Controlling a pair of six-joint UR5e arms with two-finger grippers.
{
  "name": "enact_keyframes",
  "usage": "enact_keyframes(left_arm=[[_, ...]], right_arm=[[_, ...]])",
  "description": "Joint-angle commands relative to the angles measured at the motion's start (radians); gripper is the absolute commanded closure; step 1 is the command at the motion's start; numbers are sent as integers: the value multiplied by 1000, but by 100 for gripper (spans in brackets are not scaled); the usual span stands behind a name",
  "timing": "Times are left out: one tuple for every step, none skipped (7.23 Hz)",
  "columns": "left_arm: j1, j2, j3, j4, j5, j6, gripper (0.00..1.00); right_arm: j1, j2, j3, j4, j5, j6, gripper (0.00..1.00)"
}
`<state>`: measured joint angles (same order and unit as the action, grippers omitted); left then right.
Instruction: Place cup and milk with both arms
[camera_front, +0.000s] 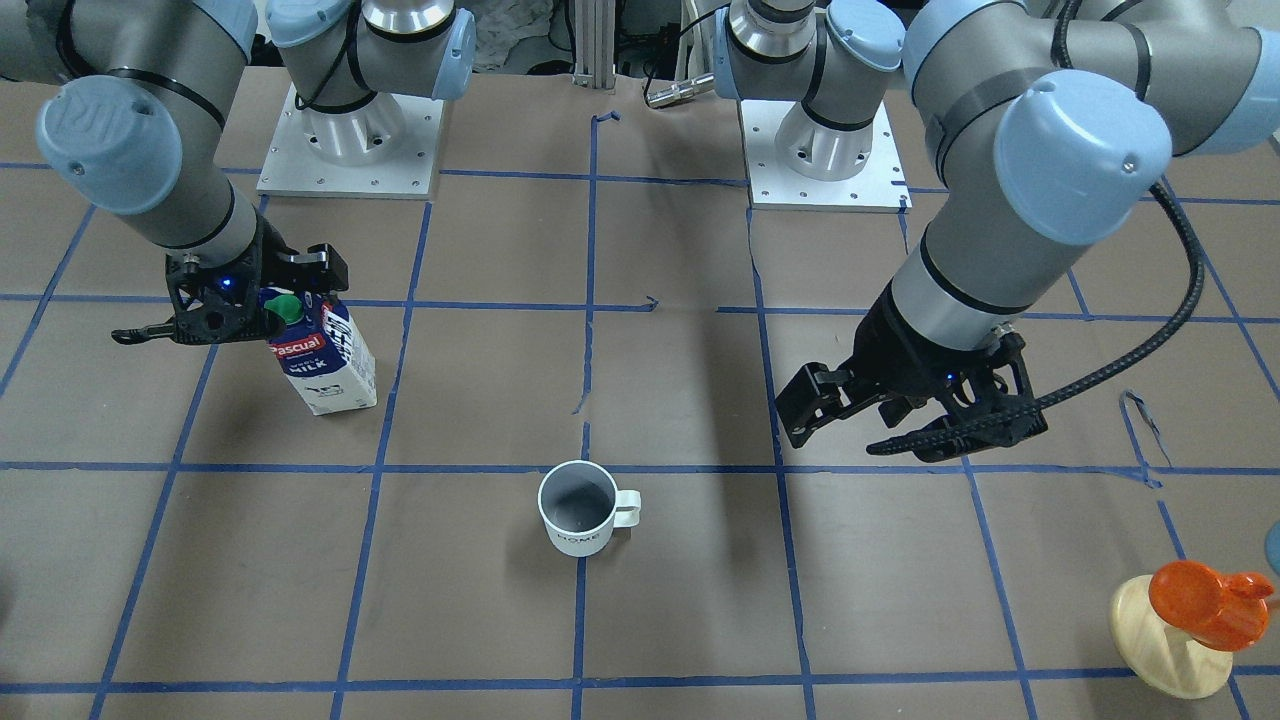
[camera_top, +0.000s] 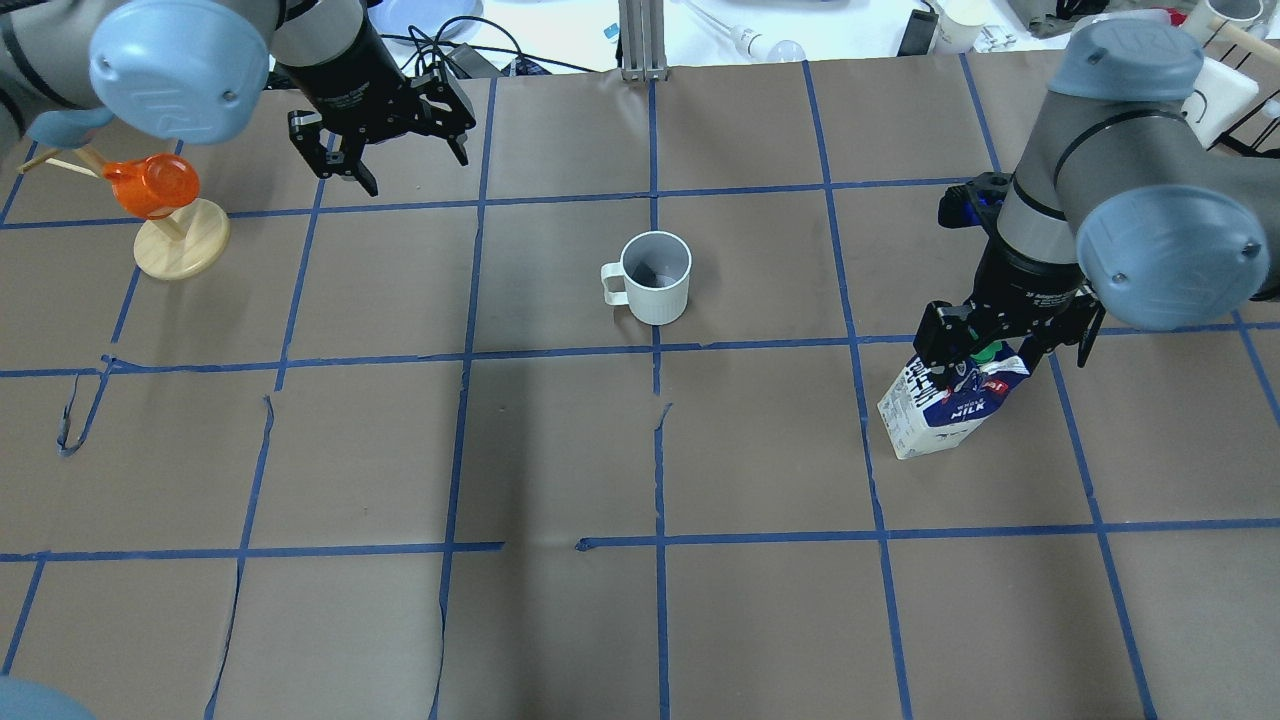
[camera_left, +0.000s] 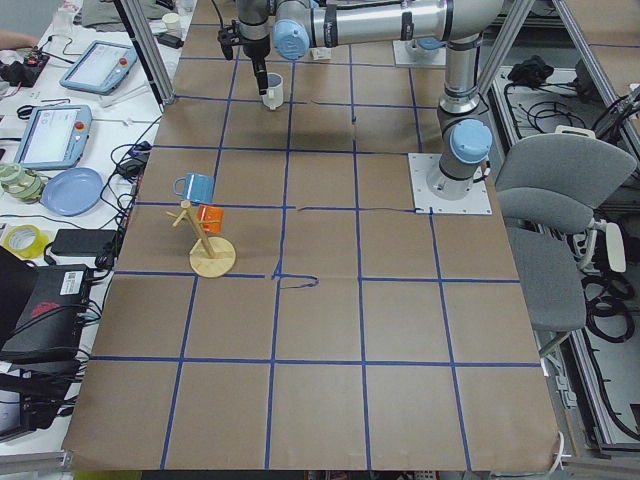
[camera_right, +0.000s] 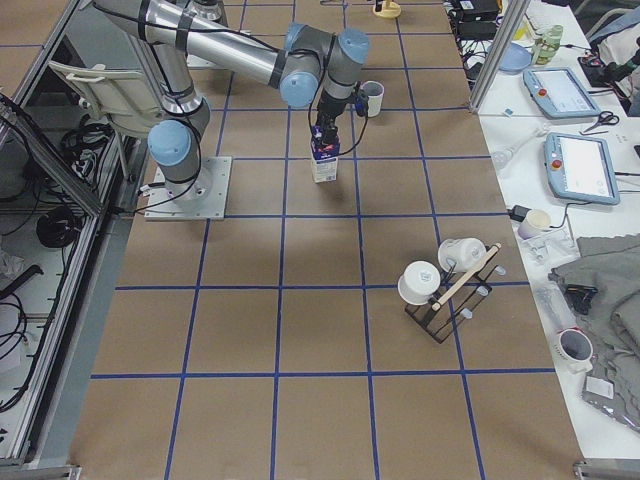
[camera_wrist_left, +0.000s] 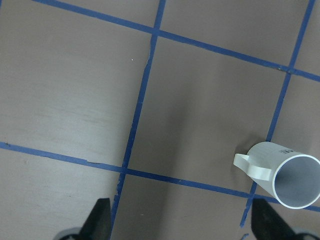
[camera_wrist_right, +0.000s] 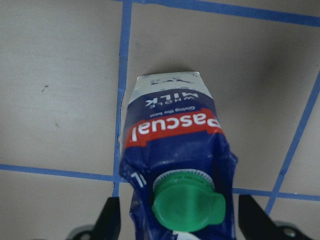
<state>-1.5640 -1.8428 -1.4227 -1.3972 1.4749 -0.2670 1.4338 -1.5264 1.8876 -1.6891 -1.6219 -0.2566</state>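
The white cup (camera_front: 580, 510) stands upright at the table's middle, handle to the robot's left; it also shows in the overhead view (camera_top: 655, 278) and the left wrist view (camera_wrist_left: 290, 175). The milk carton (camera_front: 325, 360) stands on the table on the robot's right side (camera_top: 945, 405), green cap up (camera_wrist_right: 182, 205). My right gripper (camera_top: 1000, 345) straddles the carton's top, its fingers (camera_wrist_right: 111, 220) a small gap away from each side. My left gripper (camera_top: 395, 150) is open and empty, raised far left of the cup (camera_front: 890, 425).
An orange cup-like object (camera_top: 150, 185) hangs on a pale wooden stand (camera_top: 180, 250) at the table's far left corner. A rack with white mugs (camera_right: 445, 280) stands at the right end. The arm bases (camera_front: 350, 130) sit at the robot's edge.
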Motion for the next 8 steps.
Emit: enact_keyframes(left_arm=[[9, 22, -31, -8, 2, 61, 0], [10, 34, -36, -9, 2, 69, 0], [12, 36, -36, -8, 1, 71, 0], [24, 37, -36, -8, 1, 72, 0], [35, 40, -36, -9, 1, 87, 0], [38, 46, -38, -14, 1, 112, 0], [45, 48, -38, -16, 1, 112, 0], [54, 51, -38, -17, 2, 114, 0]], right_arm=[[-1, -1, -14, -4, 4, 3, 81], [-1, -1, -31, -6, 5, 8, 89], [0, -1, -44, -7, 7, 10, 100], [0, -3, -48, -6, 7, 13, 100], [0, -1, -76, -9, 16, 22, 100], [5, 21, -131, -11, 98, 72, 100], [23, 79, -209, -11, 153, 127, 100], [83, 138, -282, -14, 163, 222, 100]])
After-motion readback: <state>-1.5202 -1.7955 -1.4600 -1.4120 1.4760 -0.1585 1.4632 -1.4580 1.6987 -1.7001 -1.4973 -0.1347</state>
